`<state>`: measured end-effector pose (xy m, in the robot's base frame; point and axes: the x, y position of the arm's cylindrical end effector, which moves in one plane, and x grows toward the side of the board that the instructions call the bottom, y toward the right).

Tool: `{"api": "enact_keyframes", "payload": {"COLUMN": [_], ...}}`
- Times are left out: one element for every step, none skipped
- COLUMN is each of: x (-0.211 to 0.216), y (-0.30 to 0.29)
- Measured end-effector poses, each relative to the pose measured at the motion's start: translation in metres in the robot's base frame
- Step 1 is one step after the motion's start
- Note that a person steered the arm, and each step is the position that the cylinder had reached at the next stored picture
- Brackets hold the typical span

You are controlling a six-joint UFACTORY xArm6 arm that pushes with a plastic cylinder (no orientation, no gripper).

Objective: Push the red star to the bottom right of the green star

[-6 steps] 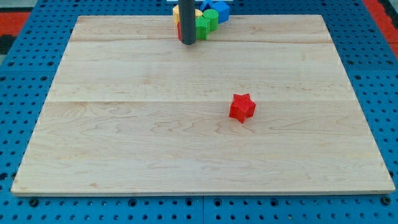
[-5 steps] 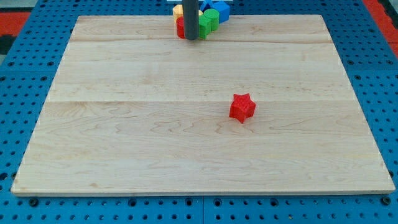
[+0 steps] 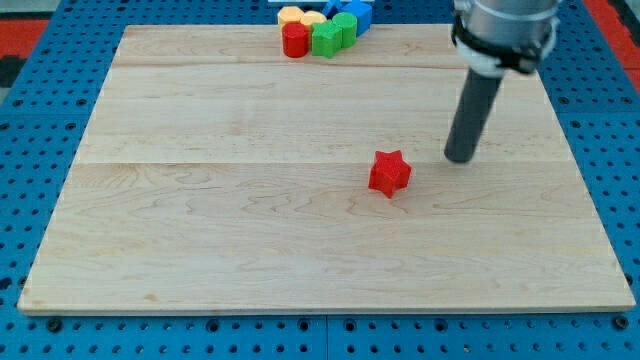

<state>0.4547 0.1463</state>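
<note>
The red star (image 3: 389,174) lies on the wooden board (image 3: 200,230), right of its centre. The green star (image 3: 325,38) sits in a cluster of blocks at the board's top edge, far above and left of the red star. My tip (image 3: 460,158) rests on the board just to the right of the red star and slightly above it, a small gap apart from it. The rod rises from there toward the view's top right.
The cluster at the top edge also holds a red cylinder (image 3: 294,41), a second green block (image 3: 346,28), yellow and orange blocks (image 3: 301,15) and a blue block (image 3: 360,12). Blue pegboard (image 3: 40,150) surrounds the board.
My tip has moved from the block cluster at the top edge down and to the right, to a spot beside the red star. The red star has not moved, but the red cylinder and the green star have shifted slightly up.
</note>
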Motion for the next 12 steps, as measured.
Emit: {"api": "enact_keyframes", "payload": {"x": [0.001,0.03,0.052,0.057,0.037,0.01,0.042,0.06,0.049,0.028,0.007,-0.028], "y": [-0.051,-0.057,-0.061,-0.084,-0.13,-0.14,-0.103,-0.092,-0.075,-0.079,-0.089,-0.102]}}
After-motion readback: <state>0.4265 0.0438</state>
